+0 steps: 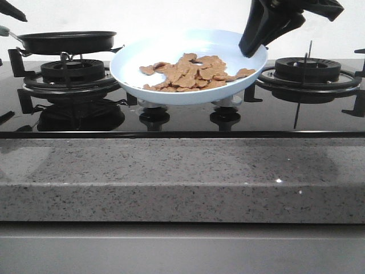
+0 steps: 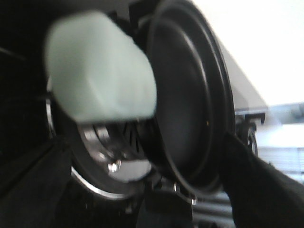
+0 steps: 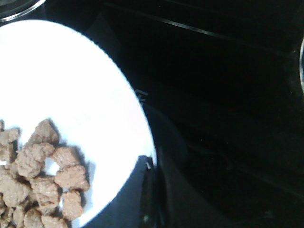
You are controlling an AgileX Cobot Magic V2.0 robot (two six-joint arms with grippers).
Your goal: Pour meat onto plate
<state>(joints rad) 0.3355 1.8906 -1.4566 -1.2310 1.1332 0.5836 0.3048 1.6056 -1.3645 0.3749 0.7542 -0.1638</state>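
Observation:
The pale light-blue plate (image 1: 148, 57) sits low over the middle of the stove, slightly tilted. The meat (image 1: 194, 71), a heap of orange-brown slices, lies on it. My right gripper (image 1: 251, 48) is shut on the plate's right rim. The right wrist view shows the plate (image 3: 85, 85), the meat (image 3: 42, 175) and my gripper (image 3: 149, 190) pinching the rim. The black frying pan (image 1: 65, 40) rests on the left burner and looks empty. My left gripper (image 1: 11, 11) is just above its pale handle (image 1: 4, 31), open. In the left wrist view (image 2: 152, 190) the handle (image 2: 99, 71) and pan (image 2: 190, 104) are blurred.
The black glass hob has a left burner grate (image 1: 71, 74) under the pan and a right burner grate (image 1: 308, 71). Two control knobs (image 1: 154, 111) sit under the plate. A grey speckled counter edge (image 1: 182, 177) runs along the front.

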